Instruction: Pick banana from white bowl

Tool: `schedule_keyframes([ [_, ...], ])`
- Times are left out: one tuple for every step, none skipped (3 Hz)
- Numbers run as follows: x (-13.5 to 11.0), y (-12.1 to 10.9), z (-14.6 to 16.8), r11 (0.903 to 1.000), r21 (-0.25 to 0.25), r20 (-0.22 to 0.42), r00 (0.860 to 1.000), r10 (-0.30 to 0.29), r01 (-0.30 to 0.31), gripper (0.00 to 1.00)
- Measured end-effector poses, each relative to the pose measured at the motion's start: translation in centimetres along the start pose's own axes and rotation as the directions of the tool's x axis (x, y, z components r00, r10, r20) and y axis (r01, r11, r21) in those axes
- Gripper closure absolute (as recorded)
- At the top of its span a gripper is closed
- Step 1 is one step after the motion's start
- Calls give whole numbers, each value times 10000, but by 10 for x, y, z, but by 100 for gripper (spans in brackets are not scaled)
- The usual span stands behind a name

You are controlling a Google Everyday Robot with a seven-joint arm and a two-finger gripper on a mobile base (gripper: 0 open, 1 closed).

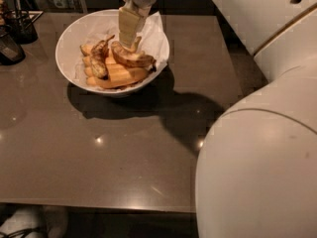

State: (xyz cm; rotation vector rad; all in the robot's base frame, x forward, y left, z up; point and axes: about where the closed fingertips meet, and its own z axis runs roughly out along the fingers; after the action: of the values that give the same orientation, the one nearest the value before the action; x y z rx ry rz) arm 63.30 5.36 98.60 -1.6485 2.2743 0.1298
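End effector (130,42) hangs tip-down inside white bowl (67,36) on bench (124,152), right above left end of banana (136,60), whose long axis runs left-right atop the pile toward the bowl's right rim; grip state cannot be told.

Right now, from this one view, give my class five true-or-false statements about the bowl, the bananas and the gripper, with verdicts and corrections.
1. The gripper reaches down into the white bowl, right at the banana. True.
2. The banana lies on the table beside the bowl. False: it lies inside the bowl, on top of the orange-yellow bananas.
3. The bowl holds several bananas. True.
4. The bowl has no lining. False: white paper sticks up past its rim.
5. The bowl stands at the table's near edge. False: it stands on the far part.
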Motion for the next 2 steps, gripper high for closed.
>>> schedule_keyframes([
  [-3, 4, 9, 9996, -269, -3, 10000, -63, 63, 46],
  [-2, 7, 16, 9985, -537, -15, 10000, -76, 75, 45],
])
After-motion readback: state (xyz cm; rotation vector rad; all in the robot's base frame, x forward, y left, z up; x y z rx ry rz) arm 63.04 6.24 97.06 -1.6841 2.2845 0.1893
